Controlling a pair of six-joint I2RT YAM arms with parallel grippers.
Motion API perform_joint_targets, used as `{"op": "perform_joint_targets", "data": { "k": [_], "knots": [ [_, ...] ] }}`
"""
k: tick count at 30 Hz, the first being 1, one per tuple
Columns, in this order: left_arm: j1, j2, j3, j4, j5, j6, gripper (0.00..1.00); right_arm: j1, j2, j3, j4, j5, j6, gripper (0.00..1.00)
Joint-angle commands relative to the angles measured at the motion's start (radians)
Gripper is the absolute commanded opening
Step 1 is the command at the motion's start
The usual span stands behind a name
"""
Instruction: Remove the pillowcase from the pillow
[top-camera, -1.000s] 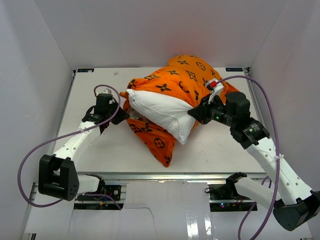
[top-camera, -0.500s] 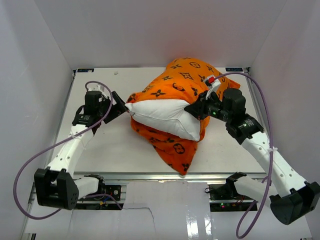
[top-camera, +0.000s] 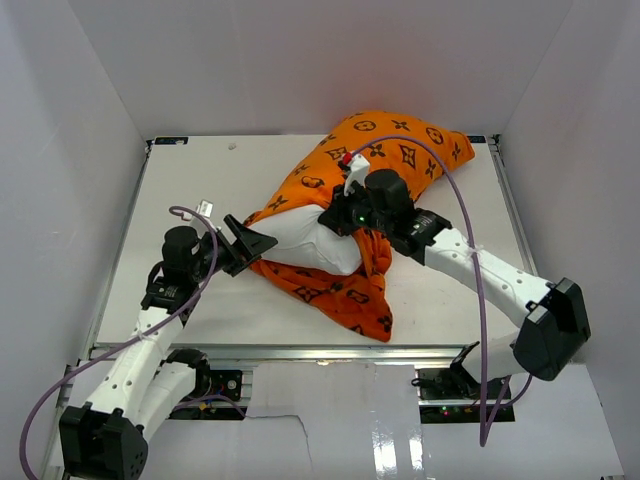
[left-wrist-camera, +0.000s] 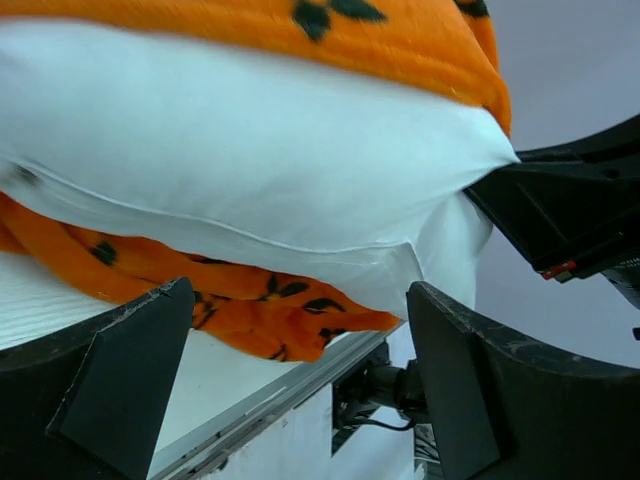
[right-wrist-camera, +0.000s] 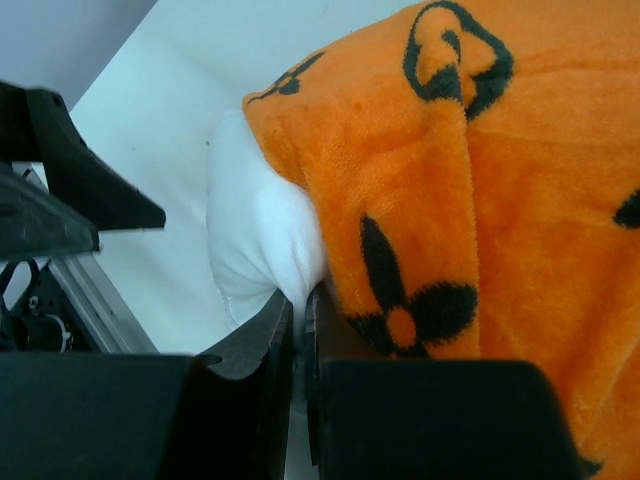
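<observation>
- The pillowcase (top-camera: 395, 150) sits on the middle and right of the table (top-camera: 200, 180). Its bulk runs up toward the far right corner.
- The pillow (top-camera: 305, 238) is still partly inside. Its bare white end pokes out on the left side of the bundle, facing the left arm.
- A loose flap of the orange cloth is spread under that white end and trails toward the near edge of the table.
- The left gripper (top-camera: 254, 240) is released, with its jaws spread wide. It sits just beside the pillow's exposed end.
- In the left wrist view the pillow (left-wrist-camera: 250, 170) fills the space ahead of the two fingers (left-wrist-camera: 120, 370). Orange cloth shows above and below it, and nothing is caught between the fingers.
- The right gripper (top-camera: 332, 220) is clenched, reaching in from the right over the bundle.
- In the right wrist view the tips meet just where the pillowcase (right-wrist-camera: 480, 230) hem crosses the pillow (right-wrist-camera: 255, 235) corner.
- Whether fabric is pinched between the tips cannot be told.
</observation>
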Motion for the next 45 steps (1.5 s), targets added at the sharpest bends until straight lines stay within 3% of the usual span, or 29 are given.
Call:
{"op": "perform_joint_targets", "data": {
  "k": [1,6,12,18,20,22,23,25,26,27,28,32,36,39,45],
  "knots": [
    [-0.029,-0.032,-0.027,0.100,0.026,-0.095,0.98,0.039,0.049,0.152,0.166,0.130,0.043,0.08],
    [-0.037,0.021,-0.041,0.143,-0.024,-0.131,0.98,0.122,0.066,0.165,0.216,0.230,0.072,0.08],
    [-0.067,0.092,-0.027,0.195,-0.083,-0.162,0.98,0.192,-0.002,0.044,0.282,0.261,0.090,0.08],
    [-0.188,0.167,-0.047,0.266,-0.226,-0.204,0.98,0.234,-0.057,-0.097,0.345,0.268,0.122,0.08],
    [-0.218,0.208,-0.047,0.307,-0.266,-0.220,0.93,0.246,-0.057,-0.116,0.357,0.230,0.110,0.08],
    [-0.259,0.241,-0.018,0.312,-0.297,-0.216,0.76,0.254,-0.060,-0.133,0.342,0.172,0.093,0.10],
    [-0.273,0.268,-0.008,0.312,-0.312,-0.210,0.67,0.257,-0.063,-0.139,0.339,0.164,0.080,0.17],
    [-0.299,0.290,0.006,0.313,-0.337,-0.205,0.35,0.263,-0.078,-0.154,0.325,0.121,0.069,0.32],
    [-0.302,0.300,0.017,0.315,-0.340,-0.198,0.21,0.263,-0.086,-0.156,0.296,0.124,0.058,0.49],
    [-0.307,0.299,0.016,0.316,-0.352,-0.193,0.05,0.263,-0.094,-0.154,0.275,0.130,0.051,0.53],
    [-0.317,0.293,0.014,0.316,-0.363,-0.191,0.00,0.263,-0.112,-0.150,0.253,0.148,0.046,0.58],
    [-0.324,0.224,-0.023,0.313,-0.387,-0.173,0.00,0.263,-0.161,-0.110,0.123,0.198,-0.002,0.73],
    [-0.324,0.117,-0.096,0.298,-0.407,-0.161,0.00,0.263,-0.192,-0.030,0.028,0.267,-0.089,0.74],
    [-0.324,0.051,-0.122,0.289,-0.403,-0.150,0.00,0.252,-0.128,0.100,0.005,0.326,-0.196,0.70],
    [-0.325,0.014,-0.119,0.232,-0.373,-0.104,0.00,0.228,0.183,0.454,-0.153,0.210,-0.370,0.71]
  ]
}}
